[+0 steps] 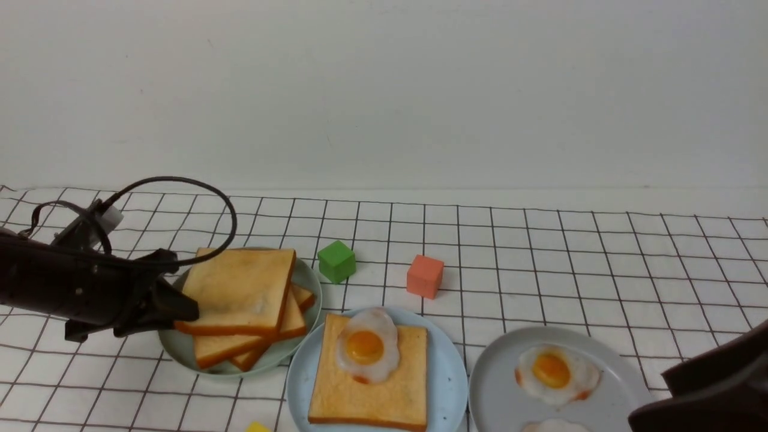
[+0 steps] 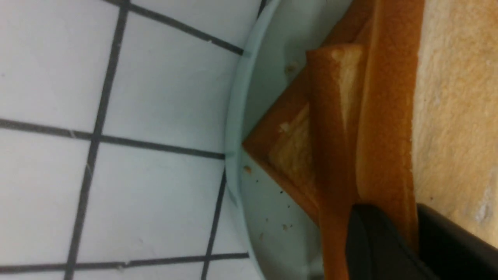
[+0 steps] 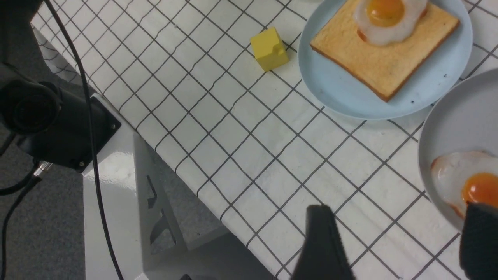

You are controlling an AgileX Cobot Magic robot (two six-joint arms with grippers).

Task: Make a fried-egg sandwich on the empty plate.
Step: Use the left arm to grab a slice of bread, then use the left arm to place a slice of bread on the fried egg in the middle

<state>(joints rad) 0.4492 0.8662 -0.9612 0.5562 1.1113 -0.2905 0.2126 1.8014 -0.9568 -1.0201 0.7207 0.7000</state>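
The pale sky-blue plate sits front centre with one golden toast slice on it and a fried egg on the slice's far half. Left of it, a sage-green plate carries a stack of toast slices. My left gripper is shut on the near-left crust edge of the top slice. In the left wrist view its black fingers pinch that orange-brown crust. My right gripper hangs open above the cloth beside the grey plate, holding nothing.
The grey plate at front right holds a fried egg, with part of another at the frame's edge. A green cube and an orange-red cube stand behind the plates. A yellow cube lies near the table's front edge.
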